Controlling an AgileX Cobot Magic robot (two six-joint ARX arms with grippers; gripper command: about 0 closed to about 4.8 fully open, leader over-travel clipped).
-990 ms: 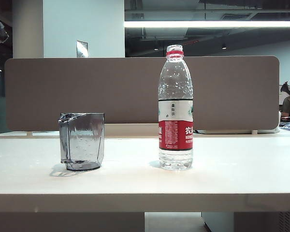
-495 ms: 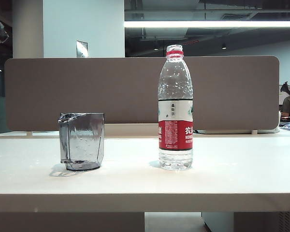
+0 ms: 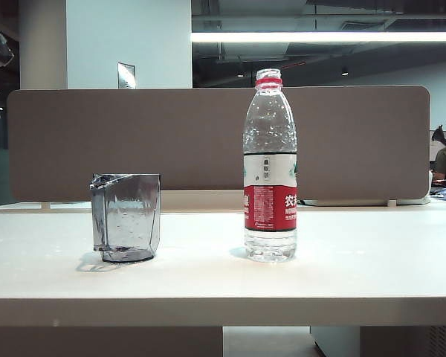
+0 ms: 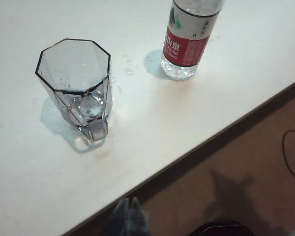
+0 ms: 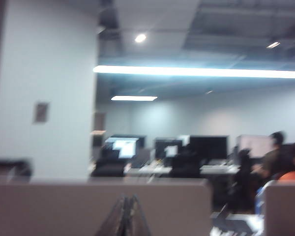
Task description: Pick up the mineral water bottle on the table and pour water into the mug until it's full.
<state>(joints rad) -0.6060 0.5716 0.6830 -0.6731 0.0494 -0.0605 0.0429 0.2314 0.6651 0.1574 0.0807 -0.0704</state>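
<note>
Well apart from both closed, empty grippers, left gripper [image 4: 129, 216] and right gripper [image 5: 127, 215], stands the mineral water bottle [image 3: 270, 167].

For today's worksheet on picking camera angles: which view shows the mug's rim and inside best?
The left wrist view: it looks down into the mug, showing its whole angular rim and droplets inside. The exterior view shows the mug only side-on. The right wrist view misses it, facing the office.

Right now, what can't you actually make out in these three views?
- Tall clear ribbed plastic bottle: its top is cut off by the left wrist view's edge.
- Short smoky-grey transparent mug: water level unclear, only droplets visible.
- Left gripper: blurred, fingers together, off the white table.
- Right gripper: blurred, fingers together, facing the office; table not visible there.
- The right arm doesn't show in the exterior view.
</note>
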